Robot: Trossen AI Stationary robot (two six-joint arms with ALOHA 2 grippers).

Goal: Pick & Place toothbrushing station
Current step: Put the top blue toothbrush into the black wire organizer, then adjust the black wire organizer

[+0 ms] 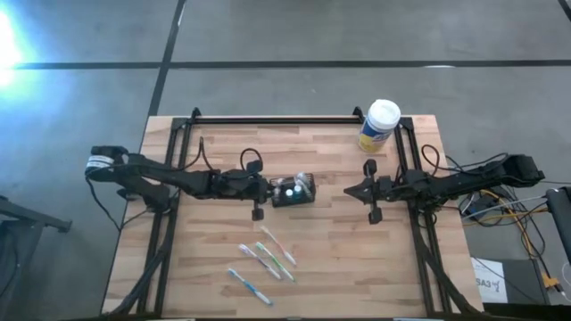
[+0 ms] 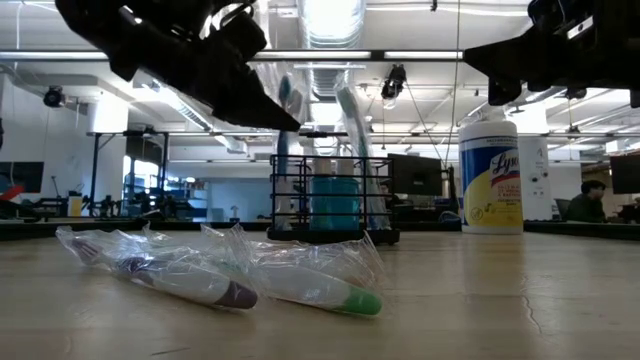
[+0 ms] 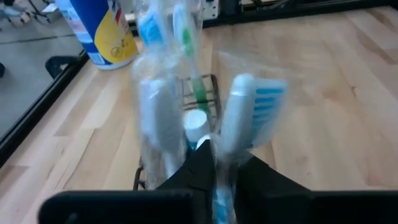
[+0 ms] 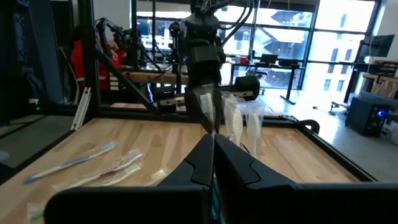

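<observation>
Wrapped toothbrushes [image 1: 261, 260] are seen lying near the table's [image 1: 196, 267] front edge. At the middle, the toothbrushing station [image 1: 294, 192] is filled with upright wrapped brushes; one is pinched by the left end effector [image 1: 264, 189]. The right end effector [image 1: 355, 189] is closed and empty, well apart. "Ly" is read on the far yellow canister [image 2: 490, 175].

Two dark jointed arms, black cables looped along links, white label on left arm [image 1: 96, 163].

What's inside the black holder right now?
The holder has wrapped toothbrushes standing upright in it, and something teal shows through its slotted sides. The left gripper is above its left end, and the bottom is in view.
</observation>
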